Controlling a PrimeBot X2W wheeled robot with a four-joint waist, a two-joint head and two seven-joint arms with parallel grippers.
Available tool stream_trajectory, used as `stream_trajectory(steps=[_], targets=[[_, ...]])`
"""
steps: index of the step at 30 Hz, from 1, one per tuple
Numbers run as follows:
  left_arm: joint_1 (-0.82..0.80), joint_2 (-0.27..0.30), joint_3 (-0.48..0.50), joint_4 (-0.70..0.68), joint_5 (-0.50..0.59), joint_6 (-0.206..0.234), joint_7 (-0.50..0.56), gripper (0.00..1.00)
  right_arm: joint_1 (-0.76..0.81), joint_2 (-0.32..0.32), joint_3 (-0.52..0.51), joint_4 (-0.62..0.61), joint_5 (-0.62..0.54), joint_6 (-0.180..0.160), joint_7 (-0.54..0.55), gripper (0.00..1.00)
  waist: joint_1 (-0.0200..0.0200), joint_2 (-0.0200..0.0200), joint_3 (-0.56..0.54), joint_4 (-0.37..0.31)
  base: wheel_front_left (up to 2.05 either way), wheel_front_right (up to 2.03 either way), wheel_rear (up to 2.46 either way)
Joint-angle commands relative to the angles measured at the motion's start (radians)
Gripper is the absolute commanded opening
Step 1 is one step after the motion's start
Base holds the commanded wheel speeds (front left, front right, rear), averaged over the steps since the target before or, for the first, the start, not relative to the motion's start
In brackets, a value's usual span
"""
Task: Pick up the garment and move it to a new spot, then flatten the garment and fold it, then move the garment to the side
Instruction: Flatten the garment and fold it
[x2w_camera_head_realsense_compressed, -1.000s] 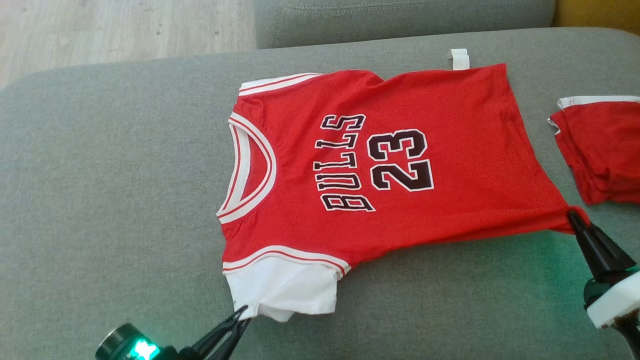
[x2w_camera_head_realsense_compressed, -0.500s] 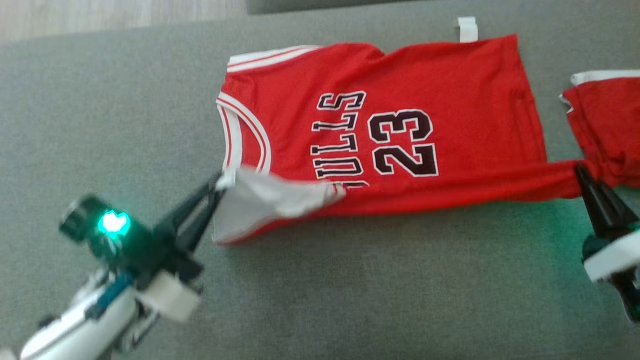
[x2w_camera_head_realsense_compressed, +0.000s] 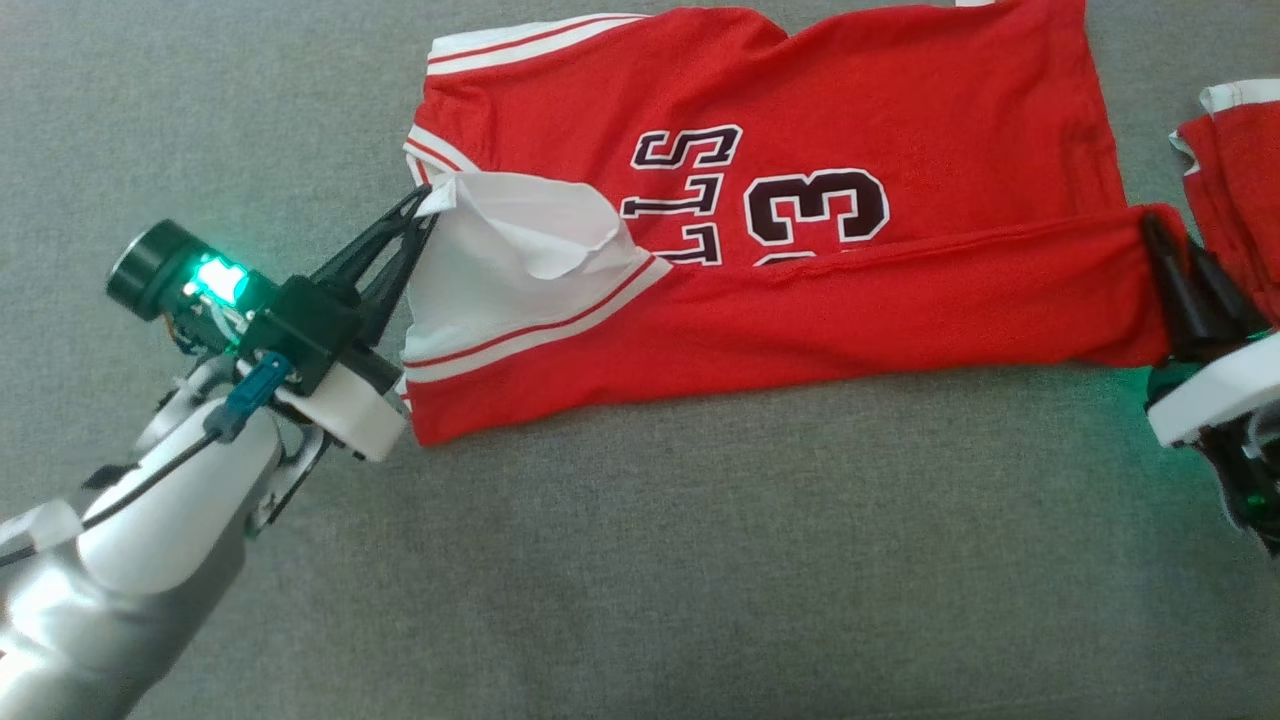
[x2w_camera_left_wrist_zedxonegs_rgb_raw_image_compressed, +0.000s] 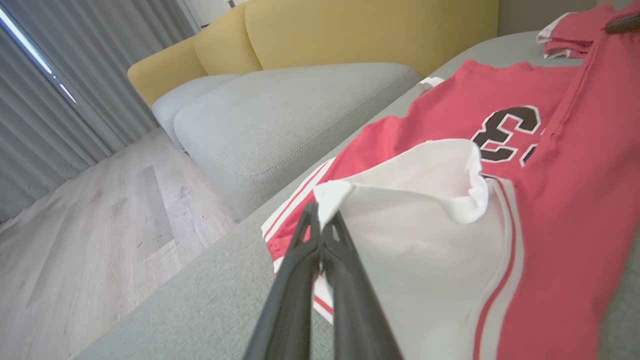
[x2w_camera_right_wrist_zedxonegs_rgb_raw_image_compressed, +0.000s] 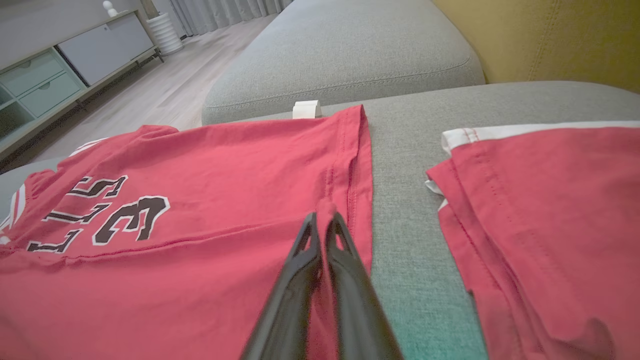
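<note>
- Left pincer (x2w_camera_head_realsense_compressed: 425, 202) clamps the garment's (x2w_camera_head_realsense_compressed: 900, 100) white sleeve (x2w_camera_head_realsense_compressed: 500, 275), folded over the lettering.
- Right pincer (x2w_camera_head_realsense_compressed: 1152, 228) clamps its near hem corner, folded likewise.
- Grey cushion (x2w_camera_head_realsense_compressed: 700, 560) beneath.

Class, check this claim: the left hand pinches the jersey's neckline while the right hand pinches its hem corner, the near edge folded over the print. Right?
One error: the left hand pinches the jersey's white sleeve, not its neckline, as the left wrist view shows. The right hand does pinch the hem corner, the near edge folded over the print.
</note>
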Motion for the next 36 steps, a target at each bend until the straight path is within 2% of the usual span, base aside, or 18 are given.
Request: stream_trajectory(steps=[1,5,13,17,21,26,28,29,32,36], targets=[[-0.041,0.018,0.042,0.016,-0.004,0.001,-0.013,1.0,-0.006,-0.01,0.0,0.002,0.006,0.007,-0.011,1.0,-0.0004,0.0,0.002,-0.002,0.0,0.0,0.0],[-0.006,-0.027,0.067,0.079,-0.049,0.038,-0.036,1.0,-0.015,0.008,-0.029,0.008,-0.015,0.007,-0.011,1.0,-0.0004,0.0,-0.008,0.0,0.0,0.0,0.0],[0.263,-0.173,0.176,0.054,-0.308,0.124,-0.066,1.0,0.116,0.058,-0.207,-0.068,-0.168,0.007,-0.011,1.0,-0.0004,0.0,-0.068,-0.002,0.0,0.0,0.0],[0.378,-0.214,0.207,0.062,-0.392,0.156,-0.067,1.0,0.19,0.107,-0.266,-0.11,-0.221,0.007,-0.011,1.0,-0.0004,0.0,-0.093,-0.012,0.0,0.0,0.0],[0.421,-0.237,0.223,0.11,-0.446,0.172,-0.04,1.0,0.237,0.142,-0.283,-0.134,-0.258,0.007,-0.011,1.0,-0.0004,0.0,-0.109,-0.024,0.0,0.0,0.0],[0.425,-0.249,0.217,0.152,-0.471,0.16,-0.006,0.98,0.255,0.16,-0.274,-0.112,-0.265,0.007,-0.011,1.0,-0.0004,0.0,-0.116,-0.032,0.0,0.0,0.0],[0.421,-0.252,0.209,0.163,-0.478,0.141,0.006,0.36,0.25,0.17,-0.269,-0.074,-0.254,0.007,-0.007,1.0,-0.0004,0.0,-0.119,-0.033,0.0,0.0,0.0],[0.417,-0.254,0.206,0.167,-0.478,0.134,0.007,0.0,0.243,0.176,-0.269,-0.051,-0.246,0.007,0.002,1.0,-0.0004,0.0,-0.118,-0.033,0.0,0.0,0.0],[0.399,-0.252,0.189,0.173,-0.468,0.1,0.004,0.0,0.21,0.192,-0.279,0.02,-0.238,0.007,0.022,1.0,-0.0004,0.0,-0.117,-0.027,0.0,0.0,0.0],[0.367,-0.247,0.186,0.189,-0.437,0.1,-0.027,0.0,0.15,0.215,-0.282,0.137,-0.246,0.007,0.061,1.0,-0.0004,0.0,-0.113,-0.009,0.0,0.0,0.0]])
